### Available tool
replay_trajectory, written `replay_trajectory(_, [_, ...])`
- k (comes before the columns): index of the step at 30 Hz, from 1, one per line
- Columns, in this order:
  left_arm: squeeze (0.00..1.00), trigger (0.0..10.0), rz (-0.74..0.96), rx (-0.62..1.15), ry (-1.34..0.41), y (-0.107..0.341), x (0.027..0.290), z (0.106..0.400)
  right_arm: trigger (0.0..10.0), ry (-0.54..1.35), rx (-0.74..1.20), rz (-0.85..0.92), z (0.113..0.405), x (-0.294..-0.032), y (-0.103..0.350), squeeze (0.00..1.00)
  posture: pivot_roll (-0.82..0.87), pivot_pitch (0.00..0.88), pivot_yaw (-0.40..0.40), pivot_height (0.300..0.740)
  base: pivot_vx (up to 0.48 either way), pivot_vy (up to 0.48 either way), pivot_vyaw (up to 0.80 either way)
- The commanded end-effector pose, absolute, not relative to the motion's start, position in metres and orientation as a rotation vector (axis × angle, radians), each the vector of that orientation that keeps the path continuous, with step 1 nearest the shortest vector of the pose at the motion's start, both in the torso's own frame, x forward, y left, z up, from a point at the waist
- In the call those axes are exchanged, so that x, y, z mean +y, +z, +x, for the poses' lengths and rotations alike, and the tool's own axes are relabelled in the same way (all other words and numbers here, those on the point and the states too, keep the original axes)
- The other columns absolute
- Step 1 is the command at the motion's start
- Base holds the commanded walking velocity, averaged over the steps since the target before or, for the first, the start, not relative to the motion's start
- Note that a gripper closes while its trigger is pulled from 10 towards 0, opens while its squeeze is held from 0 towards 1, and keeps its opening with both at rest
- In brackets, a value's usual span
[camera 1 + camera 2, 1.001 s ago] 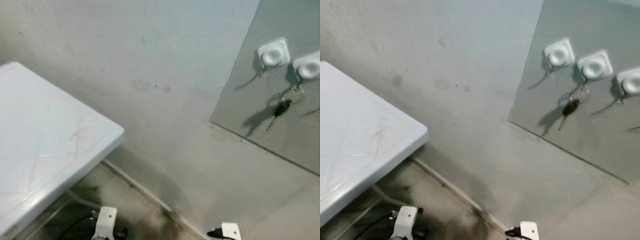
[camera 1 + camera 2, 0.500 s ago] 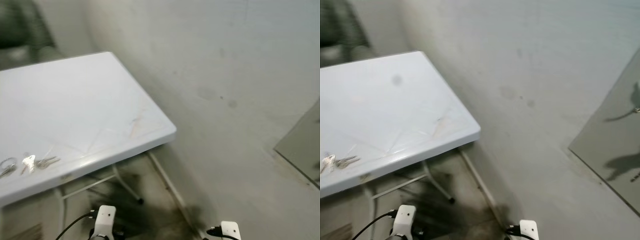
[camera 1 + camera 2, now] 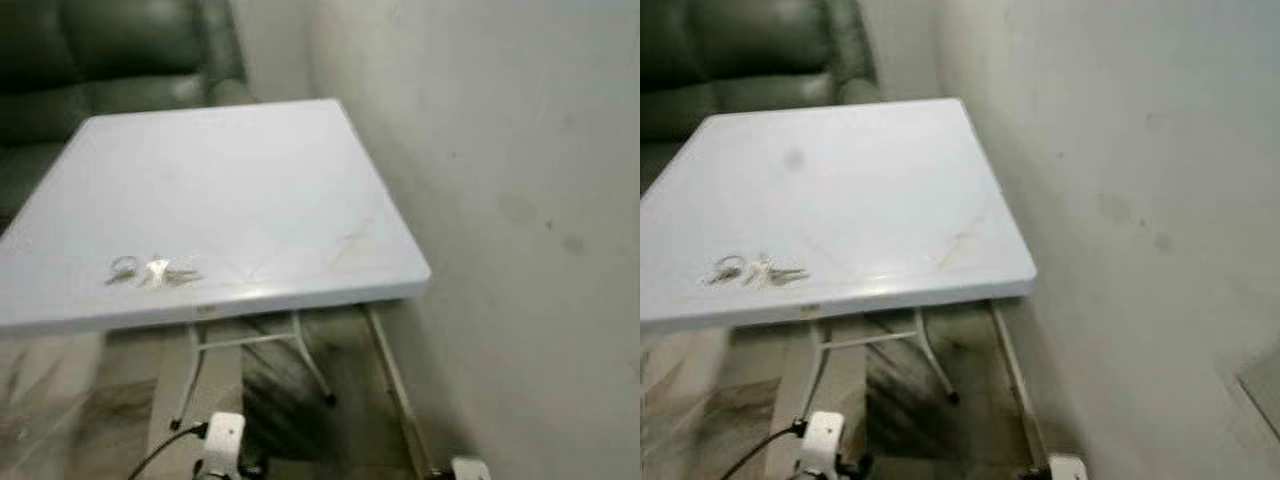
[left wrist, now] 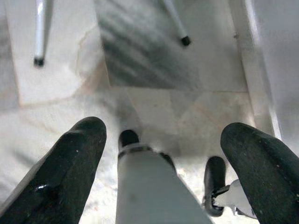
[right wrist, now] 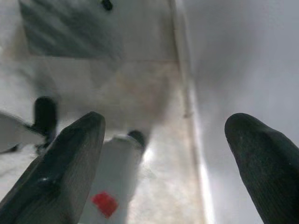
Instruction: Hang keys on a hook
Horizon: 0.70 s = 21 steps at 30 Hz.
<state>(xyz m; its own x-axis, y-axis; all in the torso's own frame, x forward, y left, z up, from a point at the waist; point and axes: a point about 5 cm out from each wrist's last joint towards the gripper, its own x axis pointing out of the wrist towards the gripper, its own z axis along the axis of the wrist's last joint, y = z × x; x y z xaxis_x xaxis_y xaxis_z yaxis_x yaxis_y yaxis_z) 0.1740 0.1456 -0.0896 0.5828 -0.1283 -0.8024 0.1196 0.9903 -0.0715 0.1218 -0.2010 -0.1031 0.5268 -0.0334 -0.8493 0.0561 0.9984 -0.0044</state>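
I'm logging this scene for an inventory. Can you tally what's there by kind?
White folding table: 1
Bunch of keys: 1
Dark green sofa: 1
Open end effectors, left and right: 2
Total: 5

Both arms hang low, left hand (image 4: 161, 140) and right hand (image 5: 163, 135) spread wide.

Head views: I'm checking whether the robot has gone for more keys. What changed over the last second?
The camera swung to the robot's left, away from the wall hooks where one key set hung; those left the picture. The white table came mostly into view, with loose keys near its front edge. Nothing was grasped or released: the left claw and right claw stay open, hanging low over the floor.
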Motion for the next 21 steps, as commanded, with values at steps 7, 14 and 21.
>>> replay_trajectory(7, [0.00,10.0,0.002,0.940,-0.115,-0.0894,0.1566,0.1741,10.0,-0.026,0.987,0.031,0.1336,-0.1911,-0.1007,0.00,-0.03,0.000,-0.049,0.740,0.000,0.000,0.80])
replay_trajectory(14, [0.00,10.0,-0.002,0.944,-0.110,-0.0899,0.1557,0.1732,10.0,-0.042,0.983,0.057,0.1330,-0.1912,-0.1008,0.00,-0.02,0.000,-0.055,0.740,0.000,0.000,0.41])
replay_trajectory(21, [0.00,10.0,-0.004,0.947,-0.108,-0.0902,0.1563,0.1724,10.0,-0.038,0.983,0.056,0.1322,-0.1904,-0.1011,0.00,-0.02,0.000,-0.054,0.740,0.000,0.000,0.00])
